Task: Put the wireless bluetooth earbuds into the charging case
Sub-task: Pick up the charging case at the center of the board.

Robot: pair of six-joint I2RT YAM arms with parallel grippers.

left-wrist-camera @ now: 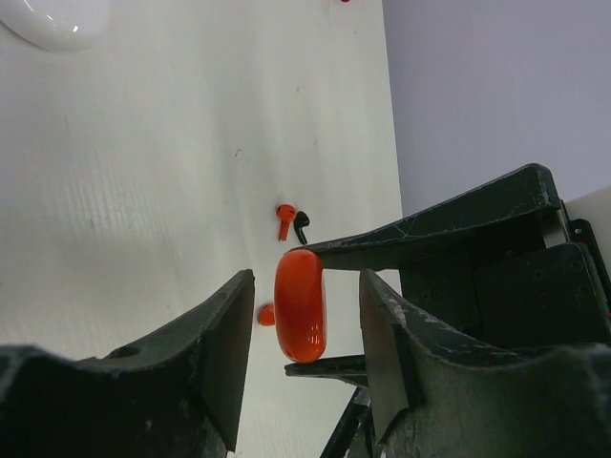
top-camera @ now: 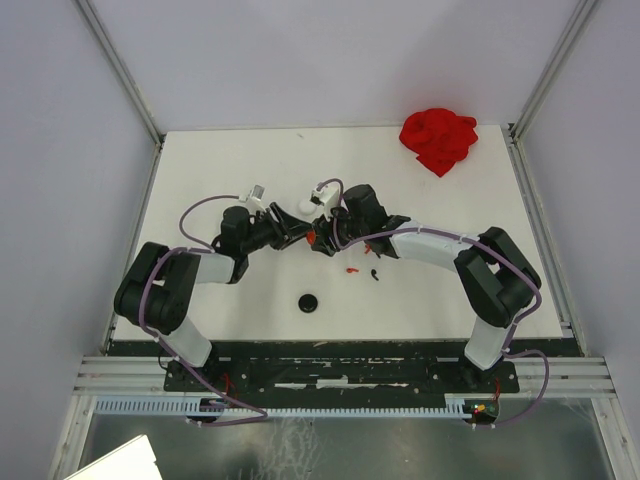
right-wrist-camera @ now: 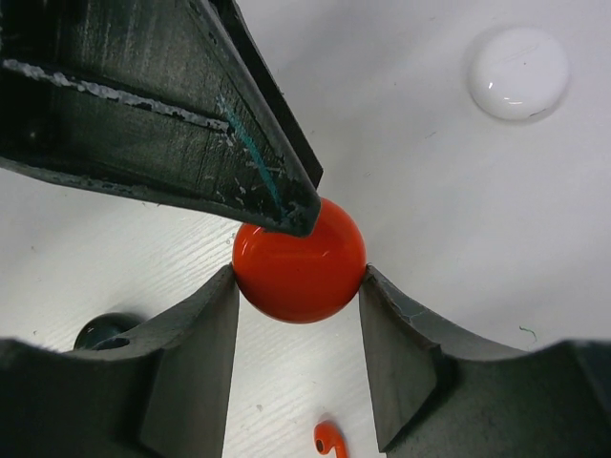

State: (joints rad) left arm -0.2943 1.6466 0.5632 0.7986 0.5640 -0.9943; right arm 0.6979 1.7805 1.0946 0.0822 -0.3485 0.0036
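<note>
**Mid-table: R claw [right-wrist-camera: 298,279] clamped on red case [right-wrist-camera: 299,260], L claw [left-wrist-camera: 305,281] open round it**

At the middle of the white table [top-camera: 440,215] both arms meet tip to tip.

R claw: grips the round red case by its rim, w/ a finger pressed on each side. In the R wrist view the case shows face-on as a full circle.

L claw: faces it from the opp side. In the L wrist view the case is edge-on btwn the two L fingers, w/ a narrow gap each side, so the jaws are apart and not gripping. In the R wrist view one L fingertip overlaps the case's top edge; can't tell if it touches.

Earbuds: red earbud [top-camera: 351,269] and black earbud [top-camera: 374,275] lie loose on the table just beside each other. They are near the claws, on the side twd the arm bases, not in the case.

Other items:
- White case [right-wrist-camera: 518,72] lies flat on the table near the claws.
- Black case [top-camera: 308,302] sits alone, closer to the bases.
- Red crumpled lump [top-camera: 438,140] is at the far R corner, well apart from the rest.
</note>
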